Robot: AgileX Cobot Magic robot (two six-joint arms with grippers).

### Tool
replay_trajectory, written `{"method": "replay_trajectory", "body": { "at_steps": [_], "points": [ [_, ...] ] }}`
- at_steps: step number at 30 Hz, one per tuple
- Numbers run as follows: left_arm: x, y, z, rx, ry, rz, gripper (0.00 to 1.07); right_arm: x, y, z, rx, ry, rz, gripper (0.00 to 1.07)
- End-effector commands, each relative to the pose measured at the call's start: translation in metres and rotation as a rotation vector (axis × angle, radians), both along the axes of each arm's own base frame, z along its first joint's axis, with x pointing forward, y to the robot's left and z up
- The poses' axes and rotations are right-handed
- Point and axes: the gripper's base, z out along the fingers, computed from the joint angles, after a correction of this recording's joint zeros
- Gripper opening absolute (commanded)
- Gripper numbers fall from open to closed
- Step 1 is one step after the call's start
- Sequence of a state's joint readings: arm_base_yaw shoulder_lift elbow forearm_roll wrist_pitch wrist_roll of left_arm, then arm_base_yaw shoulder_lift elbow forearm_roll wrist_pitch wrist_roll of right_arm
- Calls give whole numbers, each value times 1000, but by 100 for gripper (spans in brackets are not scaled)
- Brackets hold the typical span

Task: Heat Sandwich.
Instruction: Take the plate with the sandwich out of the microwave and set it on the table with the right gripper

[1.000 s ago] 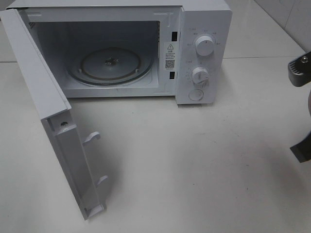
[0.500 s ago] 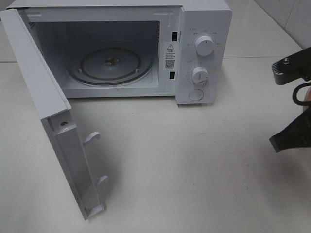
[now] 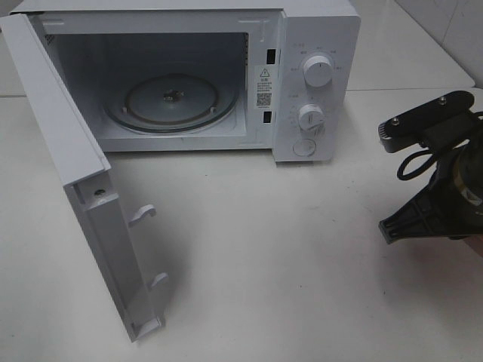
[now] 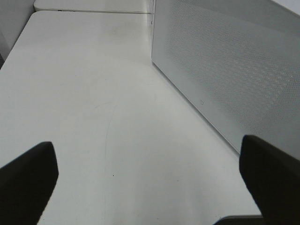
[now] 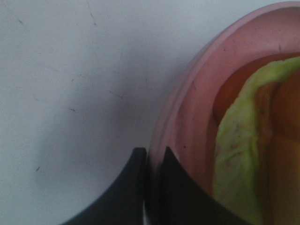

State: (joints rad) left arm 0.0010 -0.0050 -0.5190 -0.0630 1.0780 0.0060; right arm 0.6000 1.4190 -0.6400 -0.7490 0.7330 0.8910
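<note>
At right edge of surface [image 3: 302, 256], I'm seeing my right gripper [image 5: 152, 187] jaws clenching rim of pink plate [image 5: 187, 108], sandwich [image 5: 248, 154] sitting on it. Left gripper [image 4: 145, 187] jaws hanging released beside microwave [image 3: 313, 45], its door [image 3: 75, 166] standing open.

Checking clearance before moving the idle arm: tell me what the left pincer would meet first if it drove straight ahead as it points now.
Likely nothing soon. The open left pincer points along the bare table, with the microwave's perforated side running alongside rather than across its line; depth is unclear, so it may graze that panel.
</note>
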Motion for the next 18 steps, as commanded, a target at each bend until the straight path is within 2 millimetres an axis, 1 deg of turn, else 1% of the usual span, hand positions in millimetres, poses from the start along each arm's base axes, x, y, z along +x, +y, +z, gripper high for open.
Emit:
{"method": "replay_trajectory", "body": {
  "at_steps": [1, 4, 6, 7, 10, 14, 15, 18],
  "points": [
    [0, 0, -1, -6, -4, 4, 98, 6, 1, -3, -36, -18, 14, 3],
    [0, 0, -1, -6, -4, 4, 98, 12, 4, -15, -33, -12, 6, 3],
    [0, 0, -1, -6, -4, 4, 98, 13, 4, -17, -35, -14, 4, 3],
    [0, 0, -1, -6, -4, 4, 98, 15, 6, -22, -40, -16, 4, 3],
    [0, 0, -1, -6, -4, 4, 98, 18, 6, -27, -48, -25, 2, 3],
    [0, 0, -1, -6, -4, 4, 98, 25, 9, -38, -66, -43, 4, 3],
    [0, 0, -1, -6, -4, 4, 98, 25, 9, -38, -66, -43, 4, 3],
    [0, 0, -1, -6, -4, 4, 98, 28, 11, -48, -72, -40, 11, 3]
  ]
}}
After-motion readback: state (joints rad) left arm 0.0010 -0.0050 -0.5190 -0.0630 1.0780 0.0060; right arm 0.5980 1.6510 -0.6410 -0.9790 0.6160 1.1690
